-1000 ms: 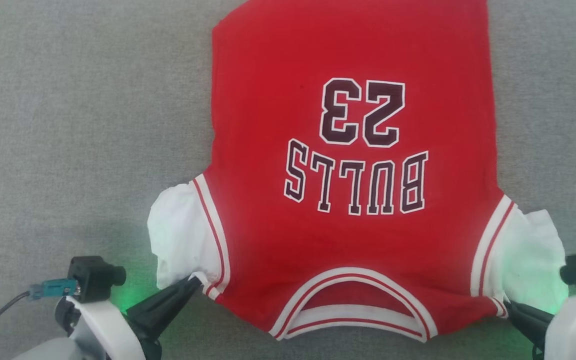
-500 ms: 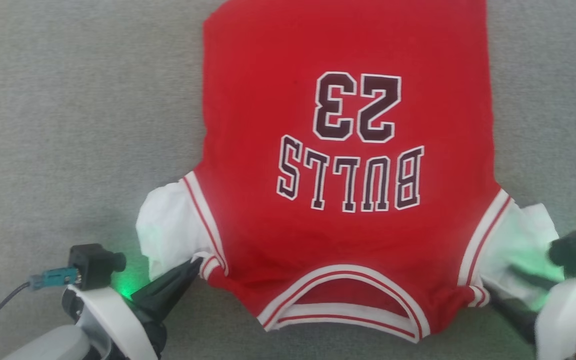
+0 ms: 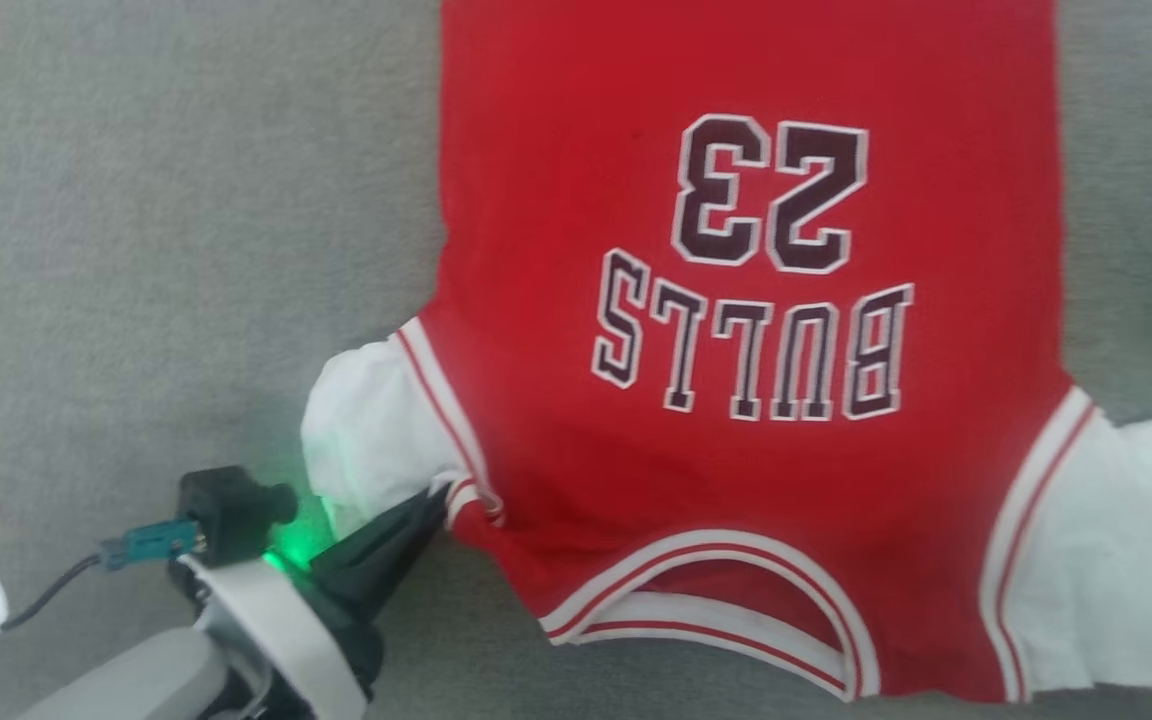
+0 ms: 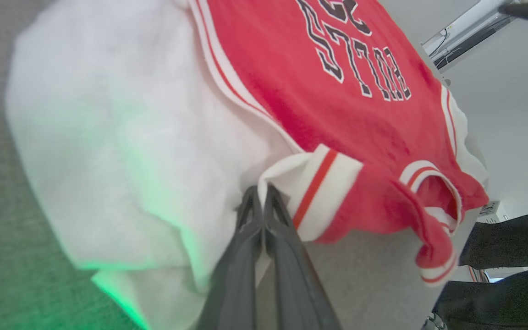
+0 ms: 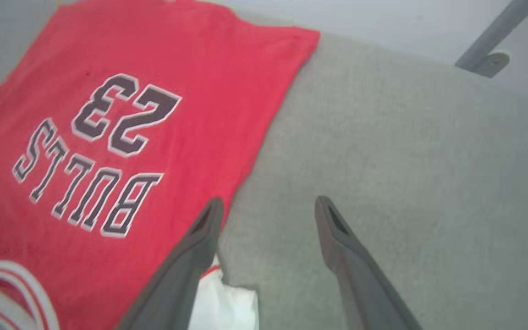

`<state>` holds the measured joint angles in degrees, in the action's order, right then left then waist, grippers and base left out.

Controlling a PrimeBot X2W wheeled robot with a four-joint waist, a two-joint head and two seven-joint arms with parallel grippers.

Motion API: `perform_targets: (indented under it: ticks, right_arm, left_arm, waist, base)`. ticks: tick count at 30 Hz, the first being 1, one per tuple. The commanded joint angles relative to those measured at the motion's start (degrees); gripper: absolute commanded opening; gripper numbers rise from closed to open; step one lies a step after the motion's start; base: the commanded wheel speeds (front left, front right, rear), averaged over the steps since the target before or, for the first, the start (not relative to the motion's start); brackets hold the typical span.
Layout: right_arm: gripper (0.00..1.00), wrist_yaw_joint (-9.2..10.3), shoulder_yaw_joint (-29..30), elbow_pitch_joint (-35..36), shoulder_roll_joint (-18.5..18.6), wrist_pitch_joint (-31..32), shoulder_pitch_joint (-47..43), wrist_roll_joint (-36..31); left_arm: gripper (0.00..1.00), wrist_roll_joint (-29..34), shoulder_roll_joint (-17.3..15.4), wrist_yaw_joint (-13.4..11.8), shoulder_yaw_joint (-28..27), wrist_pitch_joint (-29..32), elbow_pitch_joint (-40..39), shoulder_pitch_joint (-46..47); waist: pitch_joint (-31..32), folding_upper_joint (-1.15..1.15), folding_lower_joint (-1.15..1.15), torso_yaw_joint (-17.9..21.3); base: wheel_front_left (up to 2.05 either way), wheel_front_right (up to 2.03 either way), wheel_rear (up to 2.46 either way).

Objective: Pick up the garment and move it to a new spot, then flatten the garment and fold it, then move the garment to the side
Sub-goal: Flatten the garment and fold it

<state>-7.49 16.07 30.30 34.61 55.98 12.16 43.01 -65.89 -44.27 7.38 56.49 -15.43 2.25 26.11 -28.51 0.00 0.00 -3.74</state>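
Our left gripper (image 3: 431, 512) is pinched shut on the garment (image 3: 736, 400) at its near left shoulder. Our right gripper (image 5: 269, 204) is spread apart over the right edge, holding nothing. The garment lies flat on the grey table (image 3: 136, 250), collar toward us.

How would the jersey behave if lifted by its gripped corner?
Probably floppy: the jersey bunches where the left gripper pinches its shoulder trim. Likely light: thin cloth lying flat. Held by one corner, the rest would probably sag and drag.
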Motion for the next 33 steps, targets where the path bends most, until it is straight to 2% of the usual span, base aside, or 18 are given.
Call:
perform_targets:
  ticks: [1, 7, 13, 20, 25, 26, 27, 28, 33]
  right_arm:
    - [1.00, 0.00, -0.9, -2.4, 0.5, 0.6, 4.7, -1.0]
    - [1.00, -0.01, -8.1, -20.1, -0.9, 5.4, 29.5, -7.1]
    - [1.00, 0.00, -11.7, -38.1, -1.3, 11.1, 46.3, -16.5]
    - [1.00, 0.00, -13.0, -50.5, -1.5, 14.9, 55.2, -25.3]
    - [1.00, 0.00, -13.0, -55.9, -2.3, 16.1, 55.4, -27.8]
    - [0.81, 0.00, -12.5, -56.5, -2.6, 15.6, 55.5, -27.7]
    - [0.29, 0.00, -12.3, -56.9, -3.0, 14.7, 55.6, -27.8]
    - [0.00, 0.00, -12.2, -57.1, -3.4, 13.4, 55.5, -27.9]
    - [0.00, 0.00, -10.3, -58.3, -5.0, 5.8, 54.4, -25.5]
  left_arm:
    - [0.00, 1.0, 2.3, 0.1, 1.9, 0.6, 0.2, 0.9]
    - [0.00, 0.7, 5.5, 0.1, 4.4, 0.6, -0.7, 5.4]
    - [0.00, 0.6, 7.8, 0.2, 8.7, 0.7, -0.8, 10.0]
    - [0.00, -0.3, 8.9, 0.0, 9.5, 0.7, -0.6, 11.4]
    - [0.00, -0.5, 8.9, -0.1, 8.8, 0.8, -0.3, 12.0]
    - [0.00, -0.4, 8.8, -0.1, 8.8, 0.8, -0.4, 12.0]
    - [0.00, -0.3, 8.7, -0.1, 8.7, 0.8, -0.4, 12.0]
    - [0.00, -0.3, 8.5, -0.1, 8.7, 0.8, -0.4, 11.9]
    - [0.00, -0.2, 7.4, -0.1, 6.4, 0.6, 0.4, 10.5]
  waist:
    - [-2.1, 0.00, 0.00, -2.5]
    - [-6.4, 0.00, 0.00, -7.3]
    - [-9.6, 0.00, 0.00, -12.3]
    - [-11.6, 0.00, 0.00, -14.7]
    - [-11.6, 0.00, 0.00, -14.9]
    - [-11.5, 0.00, 0.00, -14.7]
    - [-11.4, 0.00, 0.00, -14.5]
    - [-11.2, 0.00, 0.00, -14.2]
    - [-7.3, 0.00, 0.00, -11.6]
  base:
    - [0.00, 0.00, 0.00]
    - [0.00, 0.00, 0.00]
    - [0.00, 0.00, 0.00]
    - [0.00, 0.00, 0.00]
    - [0.00, 0.00, 0.00]
    - [0.00, 0.00, 0.00]
    - [0.00, 0.00, 0.00]
    - [0.00, 0.00, 0.00]
    - [0.00, 0.00, 0.00]
